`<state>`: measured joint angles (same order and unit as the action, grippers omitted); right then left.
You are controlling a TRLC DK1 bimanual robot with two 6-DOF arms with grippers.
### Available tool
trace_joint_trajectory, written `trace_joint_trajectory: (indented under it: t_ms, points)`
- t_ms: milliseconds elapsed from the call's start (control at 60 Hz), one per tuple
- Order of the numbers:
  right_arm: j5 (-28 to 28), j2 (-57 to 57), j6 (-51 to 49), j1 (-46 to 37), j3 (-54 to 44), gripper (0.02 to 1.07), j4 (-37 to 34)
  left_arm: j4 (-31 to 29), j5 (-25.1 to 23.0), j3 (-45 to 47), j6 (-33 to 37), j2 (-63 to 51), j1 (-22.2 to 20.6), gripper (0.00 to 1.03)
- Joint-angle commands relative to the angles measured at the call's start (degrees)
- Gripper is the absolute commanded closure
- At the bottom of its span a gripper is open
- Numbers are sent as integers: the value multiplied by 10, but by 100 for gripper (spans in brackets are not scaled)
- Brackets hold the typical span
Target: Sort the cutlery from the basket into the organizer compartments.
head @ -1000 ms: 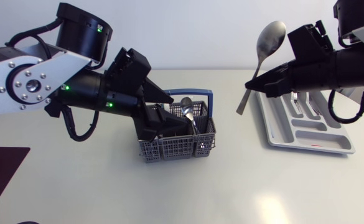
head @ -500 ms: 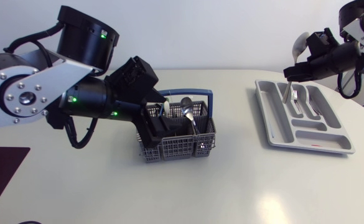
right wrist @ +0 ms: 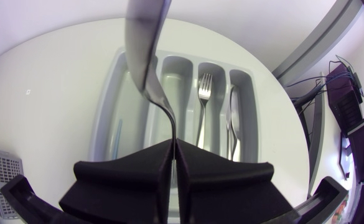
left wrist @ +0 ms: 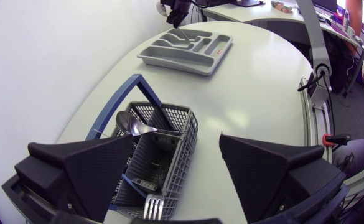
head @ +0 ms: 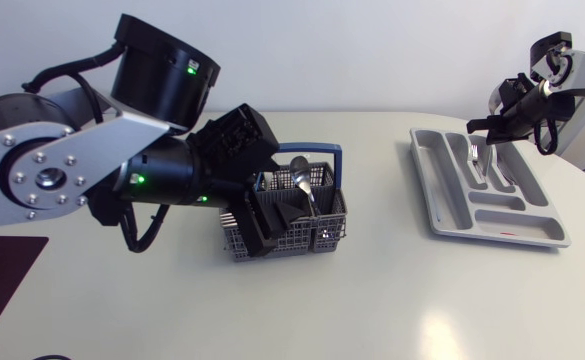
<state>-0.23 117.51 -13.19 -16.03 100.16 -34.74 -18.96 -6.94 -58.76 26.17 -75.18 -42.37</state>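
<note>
notably, right wrist view shows its tool (right wrist: 173,149) clamping a spoon (right wrist: 145,43).

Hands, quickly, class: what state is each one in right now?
Left hand: open, over the basket.
Right hand: closed on the spoon, above the organizer.

Glossy metal spoon (right wrist: 147,43); matt plastic organizer (head: 442,175)

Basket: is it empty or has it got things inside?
Not empty: a spoon and a fork sit in the basket.
</note>
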Motion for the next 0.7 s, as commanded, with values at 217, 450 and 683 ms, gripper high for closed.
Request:
trace_joint_trajectory:
  t_ms: [217, 450, 683]
  points:
    - [20, 103, 44, -6, 86, 101, -29, 2, 10, -10, 8, -17, -11, 9]
    - [27, 164, 65, -1, 133, 101, -40, 2, 10, -7, 9, -17, -11, 9]
    - [42, 200, 90, 9, 174, 99, -57, 3, 10, 4, 10, -8, -11, 9]
